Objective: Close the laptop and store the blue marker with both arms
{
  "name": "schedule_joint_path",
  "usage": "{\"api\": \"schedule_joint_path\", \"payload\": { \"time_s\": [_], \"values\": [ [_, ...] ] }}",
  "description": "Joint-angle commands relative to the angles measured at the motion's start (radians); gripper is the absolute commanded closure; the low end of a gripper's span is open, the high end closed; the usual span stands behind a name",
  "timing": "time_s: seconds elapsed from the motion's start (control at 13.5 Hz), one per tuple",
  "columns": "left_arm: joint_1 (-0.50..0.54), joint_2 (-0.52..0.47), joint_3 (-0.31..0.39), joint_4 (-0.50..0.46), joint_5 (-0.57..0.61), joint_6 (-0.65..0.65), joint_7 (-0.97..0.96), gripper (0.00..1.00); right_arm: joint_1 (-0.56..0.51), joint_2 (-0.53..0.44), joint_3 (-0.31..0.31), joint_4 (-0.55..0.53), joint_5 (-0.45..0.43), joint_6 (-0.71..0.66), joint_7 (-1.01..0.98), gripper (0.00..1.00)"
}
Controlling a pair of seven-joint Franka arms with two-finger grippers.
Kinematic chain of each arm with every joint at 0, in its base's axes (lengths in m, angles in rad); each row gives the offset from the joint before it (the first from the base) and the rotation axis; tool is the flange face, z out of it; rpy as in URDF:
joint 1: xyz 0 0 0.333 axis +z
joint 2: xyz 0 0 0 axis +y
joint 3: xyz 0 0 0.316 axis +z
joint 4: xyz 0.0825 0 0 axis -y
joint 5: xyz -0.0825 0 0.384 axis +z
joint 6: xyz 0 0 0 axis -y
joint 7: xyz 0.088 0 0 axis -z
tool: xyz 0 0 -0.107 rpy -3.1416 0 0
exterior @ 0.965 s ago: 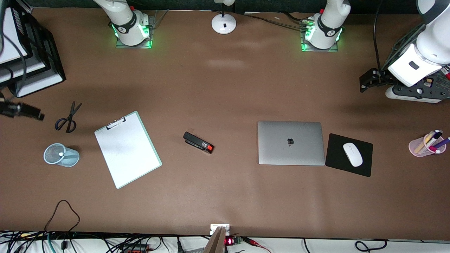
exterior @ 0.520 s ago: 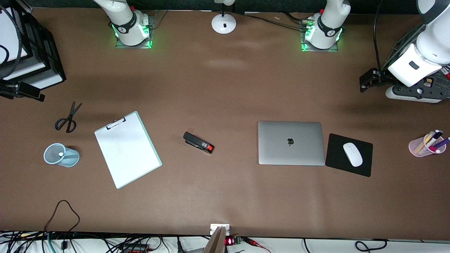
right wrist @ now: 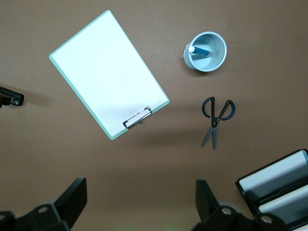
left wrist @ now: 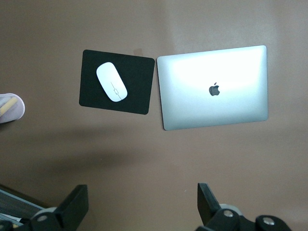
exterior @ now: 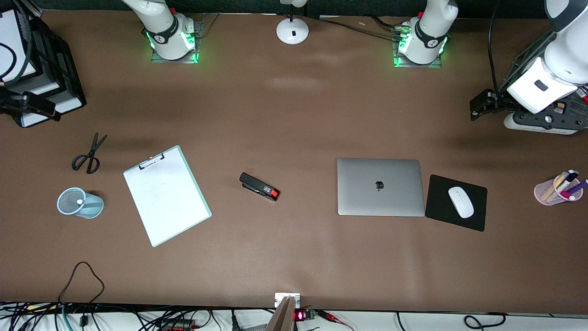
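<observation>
The laptop (exterior: 380,186) lies shut on the table, silver lid up with its dark logo; it also shows in the left wrist view (left wrist: 214,87). The blue marker (right wrist: 202,51) stands in a light-blue mesh cup (exterior: 79,202) near the right arm's end, white end up. My left gripper (exterior: 480,106) is open and empty, high over bare table at the left arm's end; the left wrist view shows it (left wrist: 142,204) with jaws wide apart. My right gripper (exterior: 27,105) is open and empty over the edge of the black trays; the right wrist view shows it (right wrist: 139,202) over bare table.
Black scissors (exterior: 89,154) lie behind the cup; a white clipboard (exterior: 166,195) and a black stapler (exterior: 259,186) lie between cup and laptop. A black mouse pad (exterior: 475,216) with a white mouse (exterior: 460,202) sits beside the laptop. A pink pen cup (exterior: 558,188), stacked black trays (exterior: 46,69) and a lamp base (exterior: 292,31) stand at the edges.
My right gripper has moved away from the scissors toward the black trays. The left arm, the laptop and the marker have not moved.
</observation>
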Motion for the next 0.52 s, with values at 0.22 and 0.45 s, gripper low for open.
{"api": "schedule_joint_path", "payload": {
  "time_s": [0.22,0.45],
  "values": [
    [0.003,0.003,0.003,0.02,-0.018,-0.022,0.021,0.0,-0.001,-0.015,0.005,-0.011,0.0,-0.002,0.012,0.0],
    [0.003,0.003,0.003,0.02,-0.018,-0.022,0.022,0.0,-0.001,-0.016,0.005,-0.008,-0.001,-0.004,0.006,0.0]
  ]
}}
